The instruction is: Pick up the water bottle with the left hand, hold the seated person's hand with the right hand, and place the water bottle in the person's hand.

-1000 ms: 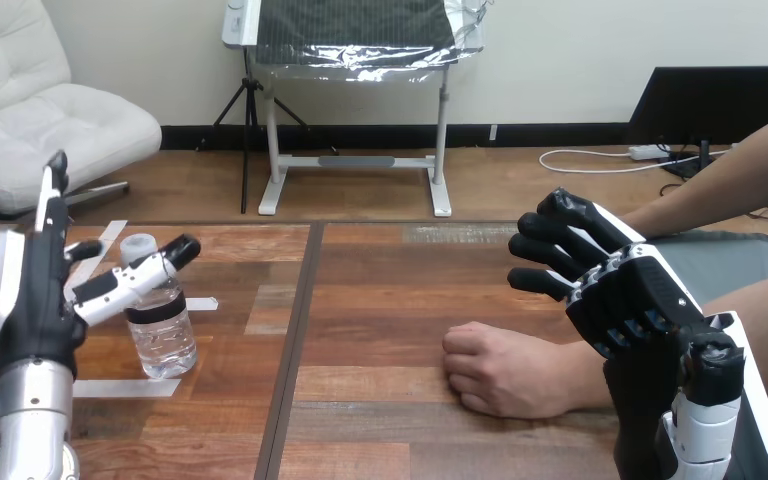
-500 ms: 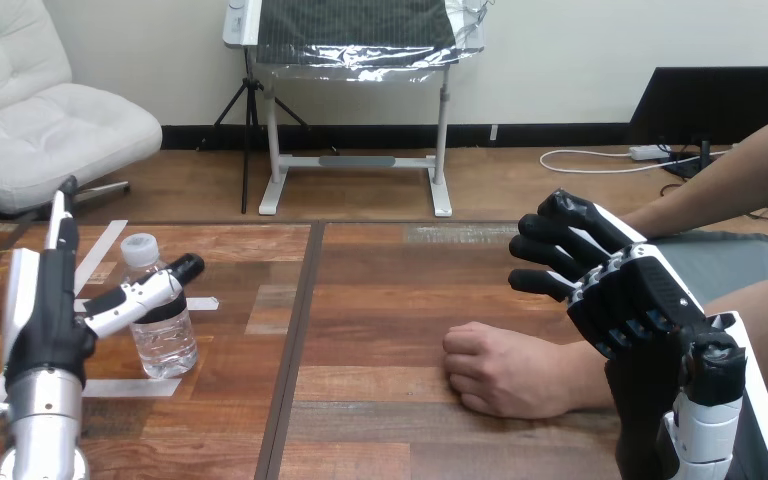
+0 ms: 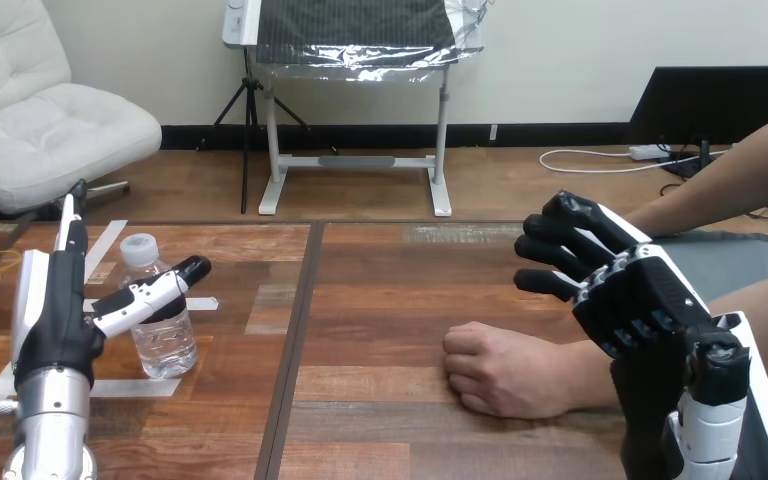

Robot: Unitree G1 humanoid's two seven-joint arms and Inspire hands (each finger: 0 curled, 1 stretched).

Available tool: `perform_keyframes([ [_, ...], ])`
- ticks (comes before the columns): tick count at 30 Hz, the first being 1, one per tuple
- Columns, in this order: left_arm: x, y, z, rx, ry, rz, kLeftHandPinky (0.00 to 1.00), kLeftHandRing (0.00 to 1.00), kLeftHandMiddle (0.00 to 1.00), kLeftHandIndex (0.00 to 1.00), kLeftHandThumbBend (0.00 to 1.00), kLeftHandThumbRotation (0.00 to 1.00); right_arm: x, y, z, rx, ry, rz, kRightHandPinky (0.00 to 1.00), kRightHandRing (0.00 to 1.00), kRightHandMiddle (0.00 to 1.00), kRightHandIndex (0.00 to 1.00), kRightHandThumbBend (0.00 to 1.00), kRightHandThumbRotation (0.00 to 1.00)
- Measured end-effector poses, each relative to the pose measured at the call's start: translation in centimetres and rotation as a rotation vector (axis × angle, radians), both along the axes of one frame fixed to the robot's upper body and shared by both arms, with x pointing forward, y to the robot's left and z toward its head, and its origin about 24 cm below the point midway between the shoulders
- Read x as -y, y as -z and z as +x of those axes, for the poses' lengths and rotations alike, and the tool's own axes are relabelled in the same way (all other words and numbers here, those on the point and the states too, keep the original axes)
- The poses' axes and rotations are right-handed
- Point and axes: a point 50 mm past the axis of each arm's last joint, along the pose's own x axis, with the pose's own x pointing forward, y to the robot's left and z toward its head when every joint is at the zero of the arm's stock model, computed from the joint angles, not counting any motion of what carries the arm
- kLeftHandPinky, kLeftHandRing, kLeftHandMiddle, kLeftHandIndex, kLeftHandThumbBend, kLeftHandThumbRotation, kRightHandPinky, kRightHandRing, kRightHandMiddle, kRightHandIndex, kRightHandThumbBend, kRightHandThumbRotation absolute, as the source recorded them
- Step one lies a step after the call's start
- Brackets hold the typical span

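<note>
- Water bottle stands upright on the desk at your left, cap on and not yet lifted. It sits where your left arm can reach it without crossing over.
- Your left robot hand is right beside the bottle's left side, fingers straight and pointing away from you, thumb stretched across the bottle's front below the cap. That reads as lining up for the grasp: the hand is open, with nothing wrapped round the bottle.
- The person's hand rests on the desk right of centre as a loose fist, knuckles toward the bottle. It will need to open before it can take anything, I judge.
- Your right robot hand hangs over the person's wrist, palm turned up toward you, fingers loosely bent and open, holding nothing. You cannot tell whether it touches the wrist below, and no finger shows curled round it.
- Bottle and person's hand lie well apart, so both holds have to come before the handover.
</note>
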Motion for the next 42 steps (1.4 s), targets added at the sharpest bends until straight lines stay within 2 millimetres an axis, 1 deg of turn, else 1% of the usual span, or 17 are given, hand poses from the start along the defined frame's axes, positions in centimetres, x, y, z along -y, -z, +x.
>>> perform_keyframes([
  [19, 0.1, 0.0, 0.0, 0.006, 0.010, -0.001, 1.00, 1.00, 1.00, 1.00, 1.00, 0.46, 0.1, 0.0, 0.0, 0.001, 0.003, -0.002, 0.73, 0.80, 0.80, 0.82, 0.77, 1.00],
  [28, -0.1, 0.2, 0.2, -0.020, -0.006, -0.008, 1.00, 1.00, 1.00, 1.00, 1.00, 0.43, 0.1, 0.0, 0.0, 0.001, 0.002, -0.002, 0.73, 0.80, 0.80, 0.81, 0.76, 1.00],
  [42, -0.5, 1.1, 1.0, -0.078, -0.027, -0.017, 1.00, 1.00, 1.00, 1.00, 1.00, 0.38, 0.0, 0.0, 0.0, 0.002, -0.001, -0.004, 0.72, 0.79, 0.80, 0.81, 0.77, 1.00],
])
